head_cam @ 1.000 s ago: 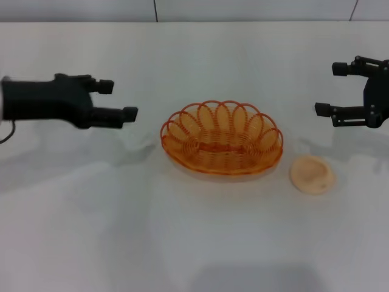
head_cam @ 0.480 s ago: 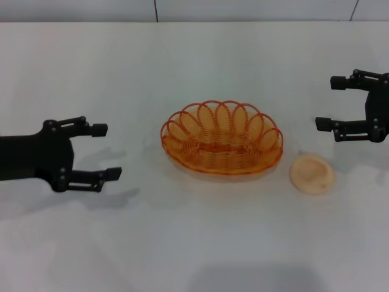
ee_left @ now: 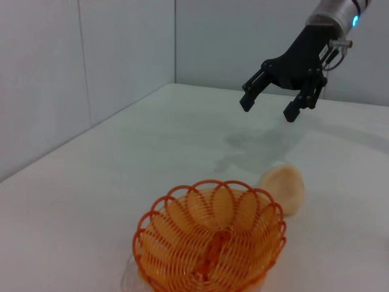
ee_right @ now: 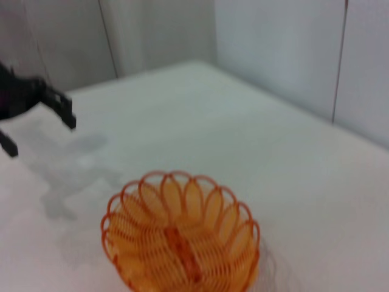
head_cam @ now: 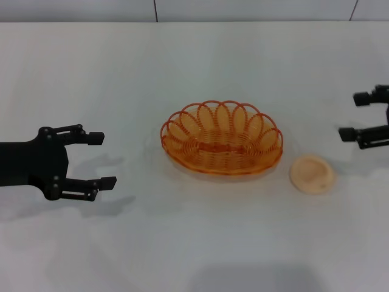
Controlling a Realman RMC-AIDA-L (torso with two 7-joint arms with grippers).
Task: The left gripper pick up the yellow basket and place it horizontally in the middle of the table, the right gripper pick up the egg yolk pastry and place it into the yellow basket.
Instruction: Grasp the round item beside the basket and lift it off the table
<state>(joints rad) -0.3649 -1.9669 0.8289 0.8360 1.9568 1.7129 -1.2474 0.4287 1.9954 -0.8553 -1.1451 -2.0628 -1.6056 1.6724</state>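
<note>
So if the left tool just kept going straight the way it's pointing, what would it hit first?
Probably the yellow basket. The left tool is open, pointing across the table toward the basket's near end, with bare tabletop between. Its height is unclear, so it might pass over the rim.

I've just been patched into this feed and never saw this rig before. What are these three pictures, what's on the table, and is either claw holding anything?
It is a two-armed robot. The wide picture looks down from its head; the other two come from cameras on its wrists. On the white table sits the yellow basket, lengthwise across the middle, with nothing in it. The egg yolk pastry lies on the table just beside it, on the robot's right. The left gripper and the right gripper hover at either side, both open and holding nothing.
</note>
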